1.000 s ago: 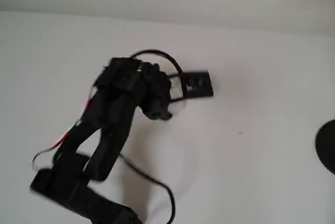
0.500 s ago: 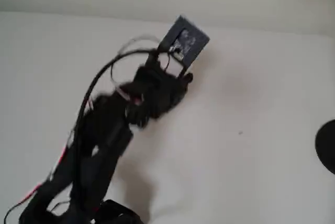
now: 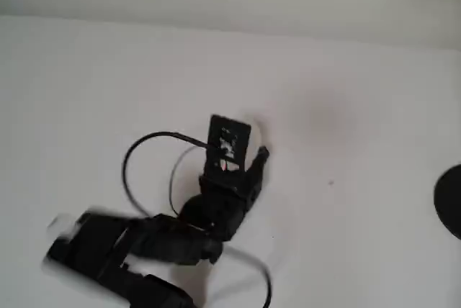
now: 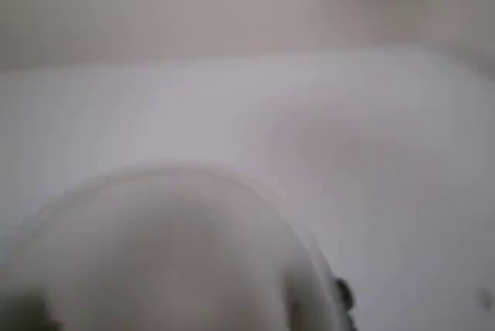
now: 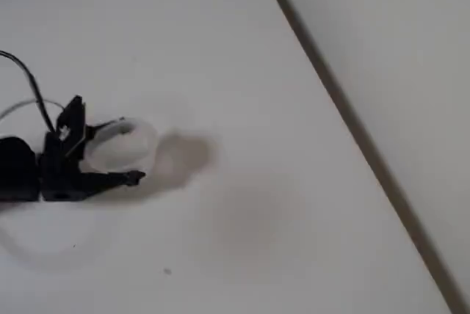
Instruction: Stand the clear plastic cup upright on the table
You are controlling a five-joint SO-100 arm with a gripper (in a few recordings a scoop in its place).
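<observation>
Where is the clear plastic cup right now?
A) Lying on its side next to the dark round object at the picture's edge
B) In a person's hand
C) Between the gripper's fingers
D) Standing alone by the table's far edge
C: in the fixed view the clear plastic cup sits between the fingers of the gripper, one above it and one below it in the picture.

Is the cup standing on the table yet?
No. In the fixed view the cup sits between the hand's fingers, above its shadow on the table.
</observation>
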